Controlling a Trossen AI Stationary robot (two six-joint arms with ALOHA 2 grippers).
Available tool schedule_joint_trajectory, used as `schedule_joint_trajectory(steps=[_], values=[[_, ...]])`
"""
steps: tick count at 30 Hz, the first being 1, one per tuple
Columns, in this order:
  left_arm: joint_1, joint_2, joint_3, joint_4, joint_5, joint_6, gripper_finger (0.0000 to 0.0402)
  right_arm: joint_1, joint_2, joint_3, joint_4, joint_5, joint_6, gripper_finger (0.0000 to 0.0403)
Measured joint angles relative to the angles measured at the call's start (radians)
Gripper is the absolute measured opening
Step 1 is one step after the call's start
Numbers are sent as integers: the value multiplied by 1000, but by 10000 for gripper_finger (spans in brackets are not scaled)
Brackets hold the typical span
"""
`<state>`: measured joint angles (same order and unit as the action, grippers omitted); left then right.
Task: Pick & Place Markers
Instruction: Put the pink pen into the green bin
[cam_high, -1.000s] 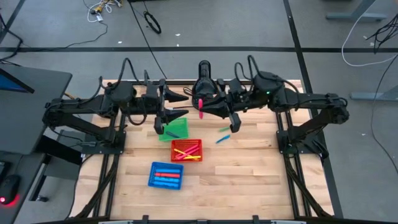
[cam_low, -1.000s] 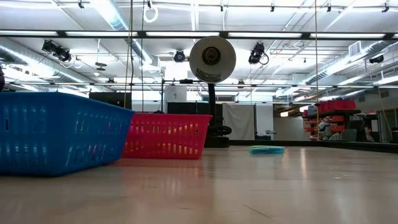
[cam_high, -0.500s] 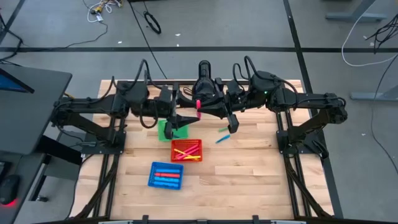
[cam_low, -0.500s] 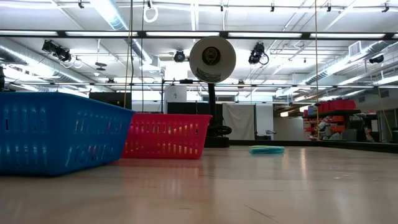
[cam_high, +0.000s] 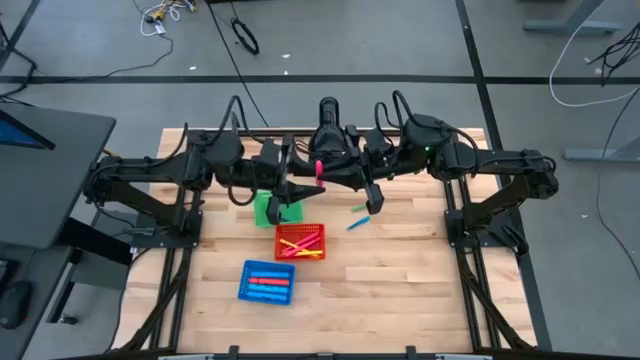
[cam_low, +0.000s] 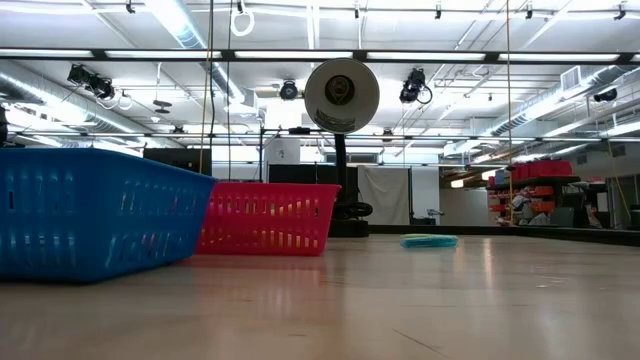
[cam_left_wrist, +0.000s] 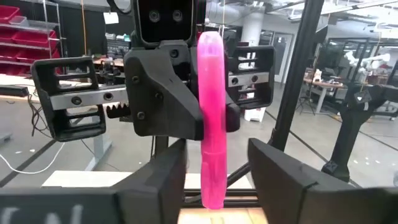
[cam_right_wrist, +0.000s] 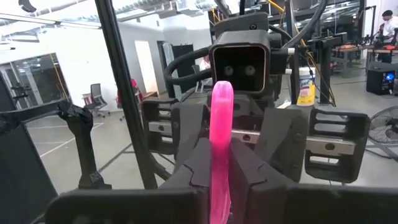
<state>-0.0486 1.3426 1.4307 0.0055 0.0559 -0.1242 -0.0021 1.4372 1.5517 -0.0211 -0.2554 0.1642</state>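
Left gripper (cam_high: 300, 183) has swung in from over the green basket (cam_high: 264, 208) to meet the right gripper (cam_high: 322, 181) above the table's (cam_high: 400, 280) back edge, just behind the red basket (cam_high: 300, 241). Between the two most recent looks it barely shifted.

Pink marker (cam_left_wrist: 210, 118) stands upright, clamped in the right gripper (cam_left_wrist: 186, 93). Left fingers (cam_left_wrist: 280, 174) sit either side of its lower end, parted and not visibly touching; they are narrowing. Right wrist view: same marker (cam_right_wrist: 220, 143), left gripper (cam_right_wrist: 249, 134) directly behind it.

Reads as a mid-air handover, right to left, grip not yet taken.

Two markers (cam_high: 358, 217) lie on the table right of the red basket. More lie in the red and blue basket (cam_high: 267, 281).
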Motion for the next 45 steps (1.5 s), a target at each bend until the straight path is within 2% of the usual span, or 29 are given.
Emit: schedule_joint_trajectory(steps=[10, 15, 21, 26, 30, 36, 45], values=[[9, 1, 0, -3, 7, 3, 48, 0, 0, 0, -2, 0, -22, 19], [19, 1, 0, -3, 23, 4, 48, 0, 0, 0, -2, 4, -25, 45], [19, -18, 0, -23, 3, 5, 48, -4, -3, 0, -5, 72, -15, 113], [37, -64, -2, -158, -19, 7, 48, -4, -20, 0, -17, 74, -30, 174], [66, -91, -2, -284, -21, 7, 48, -4, -36, 0, -59, 75, -45, 207], [113, -115, -2, -457, -6, 8, 48, -5, -72, 0, -138, 83, -46, 230], [145, -127, -1, -762, 20, 5, 48, -5, -106, 0, -196, 83, -49, 233]])
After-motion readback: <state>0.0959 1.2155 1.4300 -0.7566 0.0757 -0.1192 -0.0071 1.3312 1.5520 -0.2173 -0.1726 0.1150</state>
